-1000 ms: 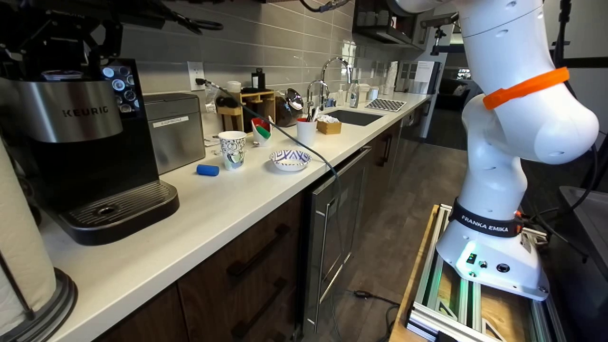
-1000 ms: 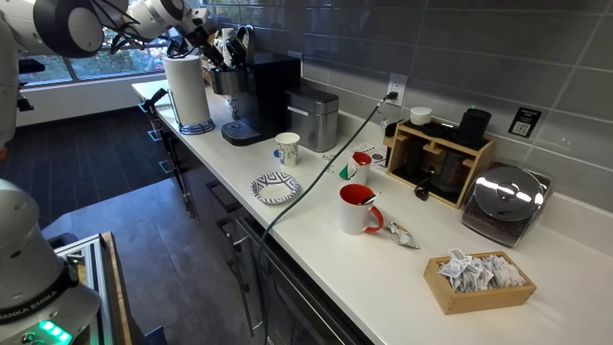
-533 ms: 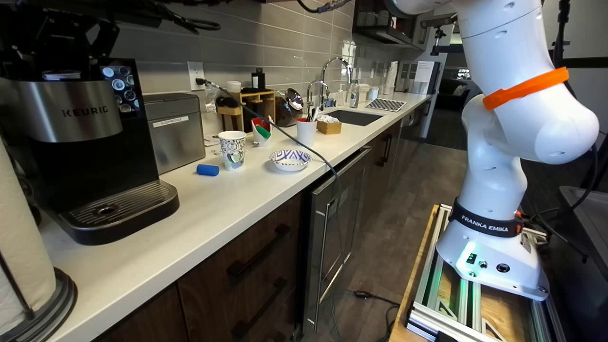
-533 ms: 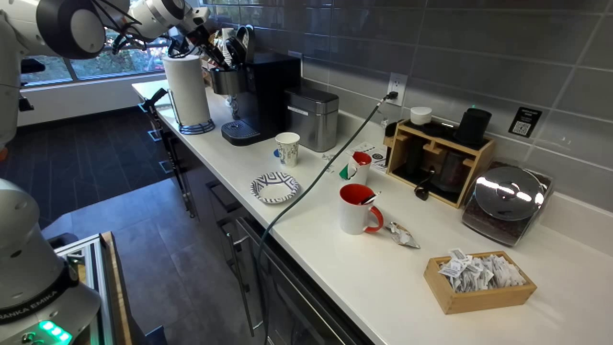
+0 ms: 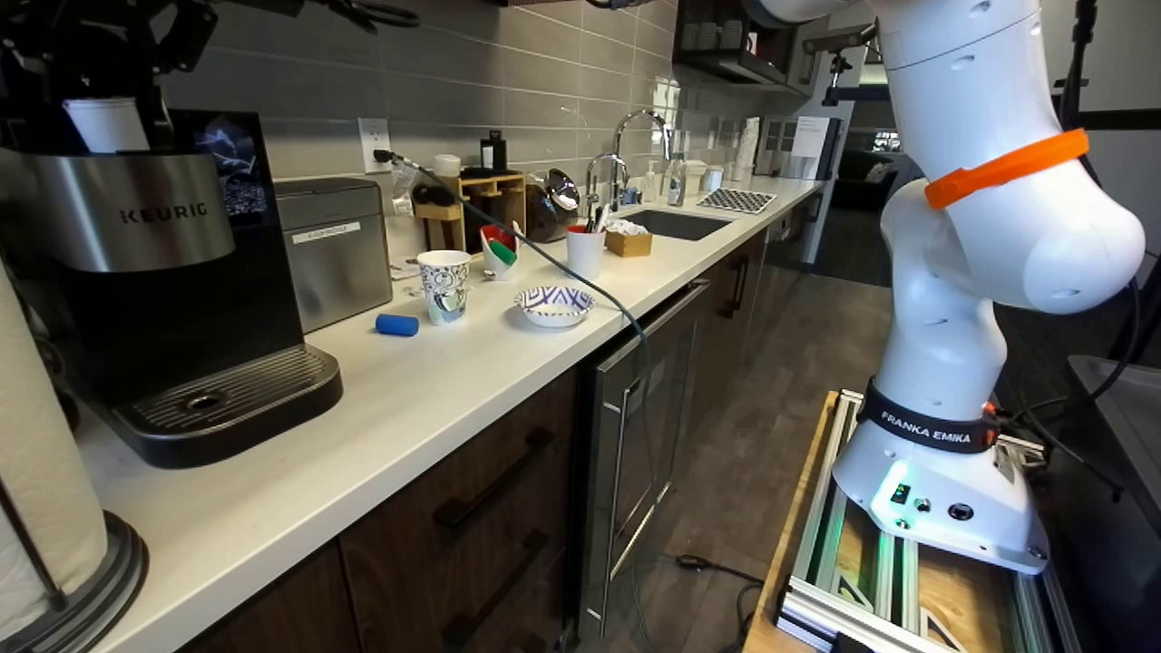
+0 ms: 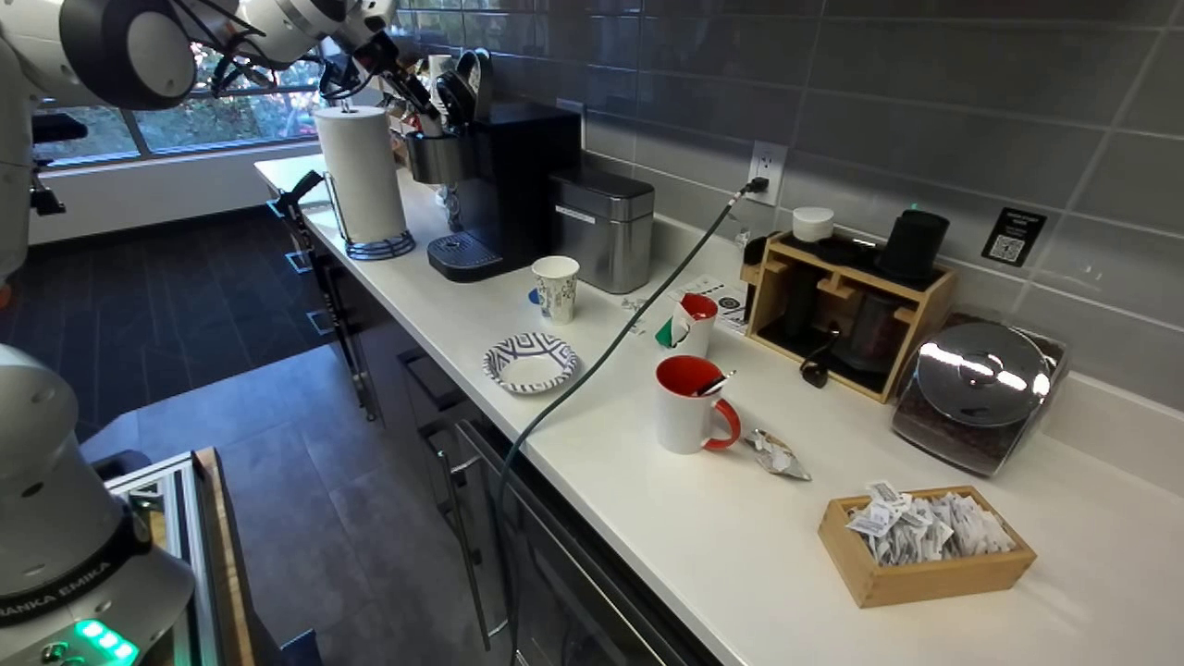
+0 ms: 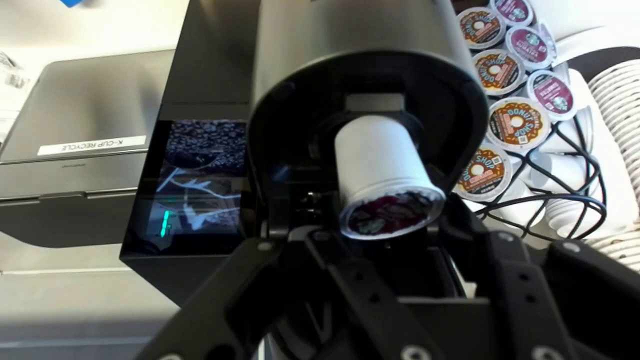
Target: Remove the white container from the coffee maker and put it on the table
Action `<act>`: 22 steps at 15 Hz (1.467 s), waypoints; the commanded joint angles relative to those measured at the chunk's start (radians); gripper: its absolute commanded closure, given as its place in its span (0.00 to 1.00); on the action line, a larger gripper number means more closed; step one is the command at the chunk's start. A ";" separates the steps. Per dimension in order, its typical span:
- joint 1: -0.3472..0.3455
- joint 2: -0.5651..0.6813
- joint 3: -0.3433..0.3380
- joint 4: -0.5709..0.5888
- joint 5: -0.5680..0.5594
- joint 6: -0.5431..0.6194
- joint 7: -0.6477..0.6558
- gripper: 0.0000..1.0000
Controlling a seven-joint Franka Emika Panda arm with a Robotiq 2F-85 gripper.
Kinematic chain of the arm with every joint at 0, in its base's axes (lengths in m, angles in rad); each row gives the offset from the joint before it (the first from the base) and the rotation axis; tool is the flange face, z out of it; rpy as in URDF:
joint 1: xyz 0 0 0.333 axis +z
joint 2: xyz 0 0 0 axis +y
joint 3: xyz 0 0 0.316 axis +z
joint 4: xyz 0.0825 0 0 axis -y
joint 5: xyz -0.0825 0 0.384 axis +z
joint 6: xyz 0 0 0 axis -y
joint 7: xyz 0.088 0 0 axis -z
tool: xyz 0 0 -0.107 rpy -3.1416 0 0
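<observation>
The Robotiq gripper [image 7: 385, 217] holds the white K-cup pod [image 7: 375, 155], its fingers narrowed onto the pod from either side. The pod is tilted over the open brew head of the black Keurig coffee maker [image 5: 172, 326], foil lid toward the wrist camera; in an exterior view it shows above the rim of the silver lettered band [image 5: 136, 227], which hides its lower end, so I cannot tell whether that end is clear of the chamber. From the pod in the wrist view, the lit screen [image 7: 200, 160] lies at 9 o'clock, the stainless steel box [image 7: 100, 110] labelled K-CUP RECYCLE farther out at 9, and a pile of K-cup pods [image 7: 517, 125] at 2. From the coffee maker in an exterior view, a patterned paper cup [image 5: 444, 286] stands at 3 o'clock on the off-white countertop [image 5: 399, 390]; from the cup, a blue cylinder [image 5: 396, 325] lies near at 8 and a patterned paper bowl [image 5: 554, 308] at 3. In an exterior view, a red-and-white mug [image 6: 680, 421] stands between 3 and 4 o'clock from the bowl, and a wooden box [image 6: 934, 585] of paper packets at 4 from the mug
</observation>
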 commanded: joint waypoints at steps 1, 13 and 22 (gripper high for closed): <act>-0.027 -0.085 0.025 -0.067 0.060 -0.041 -0.038 0.72; -0.226 -0.471 0.008 -0.432 0.446 -0.098 -0.177 0.72; -0.340 -0.601 -0.033 -0.813 0.342 0.079 -0.097 0.72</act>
